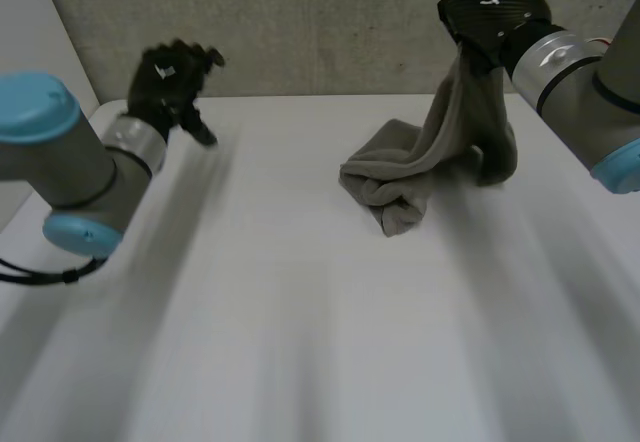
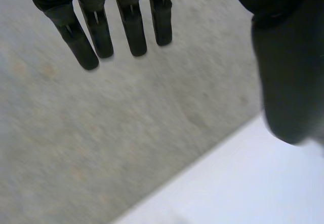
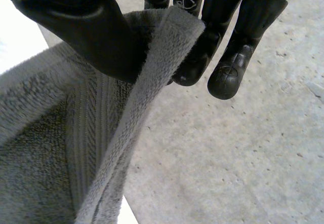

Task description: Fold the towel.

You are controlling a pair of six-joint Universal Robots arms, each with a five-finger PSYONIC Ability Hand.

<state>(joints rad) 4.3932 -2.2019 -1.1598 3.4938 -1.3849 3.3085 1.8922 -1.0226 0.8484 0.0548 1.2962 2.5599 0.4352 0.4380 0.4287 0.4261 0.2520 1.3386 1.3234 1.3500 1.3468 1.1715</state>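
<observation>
- Your right hand (image 1: 495,12) pinches the crumpled grey terry towel (image 1: 420,167) by its edge (thin hold, it may slip) near the white tabletop's (image 1: 300,342) far right corner.
- Your left hand (image 1: 172,74) is moving above the table, empty.

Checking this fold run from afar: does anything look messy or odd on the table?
Yes: the towel lies crumpled in a heap, not flat, with one end held up by the right hand, which pinches its edge. The left hand is open, away from the cloth.
</observation>
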